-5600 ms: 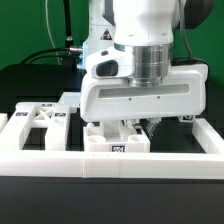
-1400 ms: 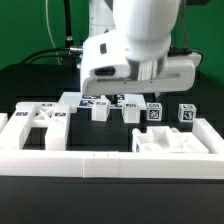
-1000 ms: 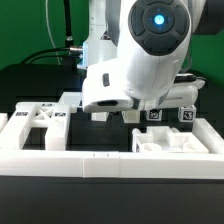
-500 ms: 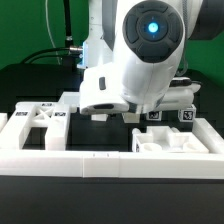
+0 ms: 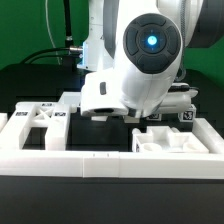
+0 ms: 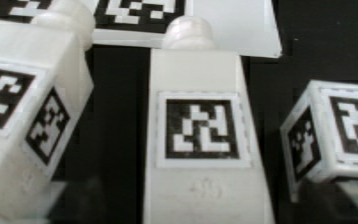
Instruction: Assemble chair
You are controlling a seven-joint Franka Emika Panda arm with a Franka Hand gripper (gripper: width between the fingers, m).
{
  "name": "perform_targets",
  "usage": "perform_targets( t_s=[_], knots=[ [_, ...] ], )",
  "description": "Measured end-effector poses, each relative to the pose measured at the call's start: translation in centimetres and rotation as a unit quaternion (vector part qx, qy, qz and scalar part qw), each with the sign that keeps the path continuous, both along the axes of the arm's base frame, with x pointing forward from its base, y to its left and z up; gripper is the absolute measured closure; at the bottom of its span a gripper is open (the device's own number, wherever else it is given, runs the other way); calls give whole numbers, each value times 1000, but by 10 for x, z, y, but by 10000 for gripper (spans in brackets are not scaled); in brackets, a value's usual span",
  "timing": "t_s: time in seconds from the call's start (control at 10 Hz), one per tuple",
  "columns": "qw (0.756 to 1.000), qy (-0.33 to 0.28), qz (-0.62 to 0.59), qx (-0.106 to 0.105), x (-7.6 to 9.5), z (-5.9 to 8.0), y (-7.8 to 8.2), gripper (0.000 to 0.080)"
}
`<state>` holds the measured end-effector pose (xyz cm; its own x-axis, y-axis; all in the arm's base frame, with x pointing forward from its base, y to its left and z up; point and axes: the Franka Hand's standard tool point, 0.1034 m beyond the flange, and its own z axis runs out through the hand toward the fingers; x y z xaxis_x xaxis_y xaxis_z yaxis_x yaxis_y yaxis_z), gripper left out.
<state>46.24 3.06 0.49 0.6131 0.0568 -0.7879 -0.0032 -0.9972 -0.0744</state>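
Backdrop: flat green wall (image 5: 18, 30) behind my desk, showing past both far corners. Light even and diffuse.
Desk (image 5: 110, 200): matte black top, bare strip along front edge.
Low white border wall (image 5: 60, 165) runs just inside front edge and turns back toward far edge at both ends.
Dark upright pole (image 5: 62, 18) and thin black cables (image 5: 66, 44) at far edge, exterior view's left.
My wrist view: black desk top in gaps. Marker board (image 6: 247, 25) lies flat on desk, its tags partly cut off by frame.
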Motion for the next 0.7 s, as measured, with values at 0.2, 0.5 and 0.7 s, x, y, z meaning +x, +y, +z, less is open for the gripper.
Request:
perform_targets(
  t_s=[0.2,0.5,0.7],
  knots=[
    [1000,0,4,5,0,0,0,516],
    [1000,-3,8,10,3,3,0,514],
    [1000,-2,7,20,21,29,4,514]
  ],
)
